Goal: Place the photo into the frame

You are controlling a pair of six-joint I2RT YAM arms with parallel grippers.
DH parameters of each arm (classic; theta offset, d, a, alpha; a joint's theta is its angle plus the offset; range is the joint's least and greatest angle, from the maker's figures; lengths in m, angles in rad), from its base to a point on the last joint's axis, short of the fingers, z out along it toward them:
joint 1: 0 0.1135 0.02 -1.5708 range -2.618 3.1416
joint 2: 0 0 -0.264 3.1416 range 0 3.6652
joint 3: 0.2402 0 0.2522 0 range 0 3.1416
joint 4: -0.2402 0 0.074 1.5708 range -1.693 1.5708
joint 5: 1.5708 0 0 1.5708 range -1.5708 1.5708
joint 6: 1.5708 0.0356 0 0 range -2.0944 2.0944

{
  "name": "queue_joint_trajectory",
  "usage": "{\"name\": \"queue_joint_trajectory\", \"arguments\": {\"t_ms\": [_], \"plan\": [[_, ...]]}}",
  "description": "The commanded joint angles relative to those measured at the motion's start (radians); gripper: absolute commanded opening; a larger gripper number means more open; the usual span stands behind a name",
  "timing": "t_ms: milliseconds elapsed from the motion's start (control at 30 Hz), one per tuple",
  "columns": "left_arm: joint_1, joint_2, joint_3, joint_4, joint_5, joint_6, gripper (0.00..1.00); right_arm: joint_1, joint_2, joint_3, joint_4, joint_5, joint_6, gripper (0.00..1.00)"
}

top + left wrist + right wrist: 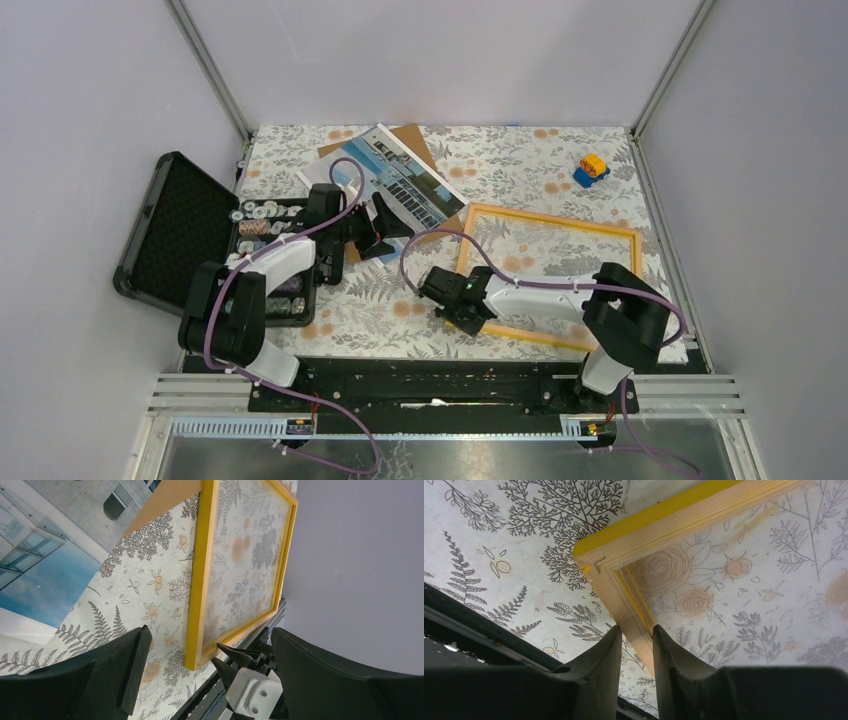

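Note:
The photo [400,185] lies face up at the back left of the table, partly on a brown backing sheet [415,140]. Its blue sky fills the left of the left wrist view [40,580]. The yellow-orange frame [553,213] lies flat right of centre, with the patterned cloth showing through it [200,580]. My left gripper [385,228] hovers open over the photo's near edge, nothing between its fingers [210,675]. My right gripper [448,300] sits at the frame's near-left corner. Its two fingertips [636,630] press either side of the frame's wooden rail [664,522].
An open black case [180,230] with small parts stands at the left edge, beside the left arm. A small blue and yellow toy [591,170] sits at the back right. The black base rail [430,375] runs along the table's near edge.

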State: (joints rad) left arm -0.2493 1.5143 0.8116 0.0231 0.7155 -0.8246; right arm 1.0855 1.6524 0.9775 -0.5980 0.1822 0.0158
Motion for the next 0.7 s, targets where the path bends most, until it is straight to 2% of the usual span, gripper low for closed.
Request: {"name": "queue_joint_trajectory", "arguments": {"t_ms": [0,167,267,467,533,667], "plan": [[0.013,0.008,0.005,0.058,0.029,-0.009,0.99,0.034,0.009,0.026,-0.007,0.081,-0.010,0.30],[0.007,0.040,-0.014,0.111,0.064,-0.039,0.98,0.060,-0.040,0.002,0.007,0.135,-0.024,0.15],[-0.030,0.070,-0.021,0.142,0.084,-0.061,0.98,0.060,-0.096,-0.024,0.032,0.147,-0.045,0.01],[-0.124,0.137,-0.057,0.267,0.134,-0.139,0.98,0.060,-0.225,-0.092,0.115,0.084,-0.102,0.00],[-0.152,0.160,-0.069,0.326,0.138,-0.172,0.96,0.060,-0.257,-0.105,0.127,0.085,-0.109,0.00],[-0.198,0.212,-0.057,0.341,0.095,-0.203,0.88,0.060,-0.305,-0.120,0.149,0.084,-0.121,0.00]]}}
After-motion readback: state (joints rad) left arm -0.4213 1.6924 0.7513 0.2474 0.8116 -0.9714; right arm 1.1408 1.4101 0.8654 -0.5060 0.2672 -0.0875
